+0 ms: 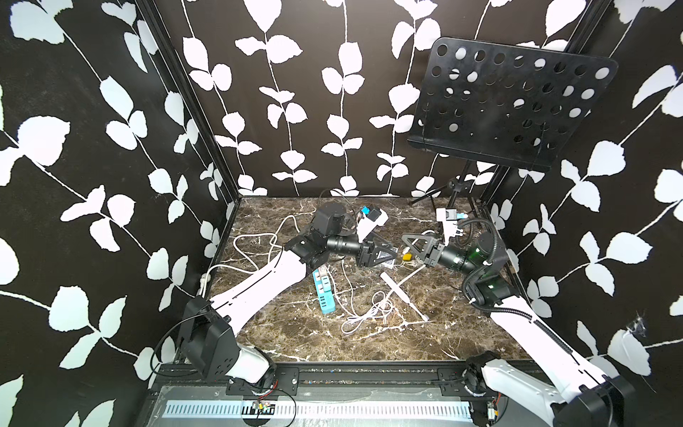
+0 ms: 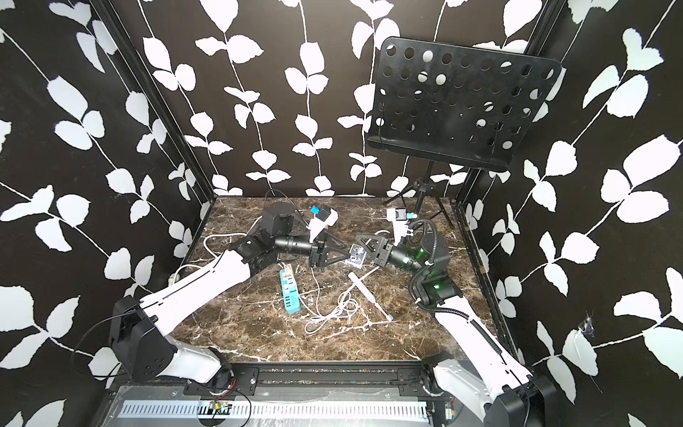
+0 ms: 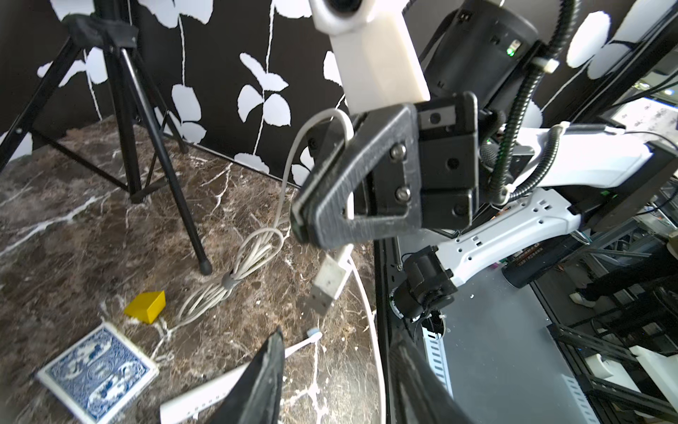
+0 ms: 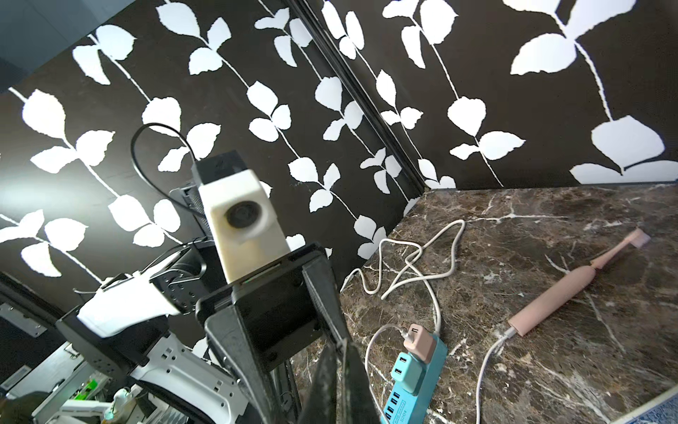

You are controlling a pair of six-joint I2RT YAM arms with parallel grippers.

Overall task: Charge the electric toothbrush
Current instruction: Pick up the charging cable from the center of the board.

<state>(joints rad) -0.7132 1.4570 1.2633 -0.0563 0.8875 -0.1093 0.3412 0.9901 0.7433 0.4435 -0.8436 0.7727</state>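
Observation:
The white electric toothbrush lies flat on the marble table, right of centre, and a white cable enters its base. My right gripper is shut on that white charging cable, with the USB plug dangling below its fingers. Facing it a short way off, my left gripper is open with nothing between its fingers. The teal power strip lies left of the toothbrush and carries a pink adapter.
A blue-patterned card deck and a yellow block lie below the two grippers. A bundled white cable and loose loops are spread around. A black music stand on a tripod stands at the back right.

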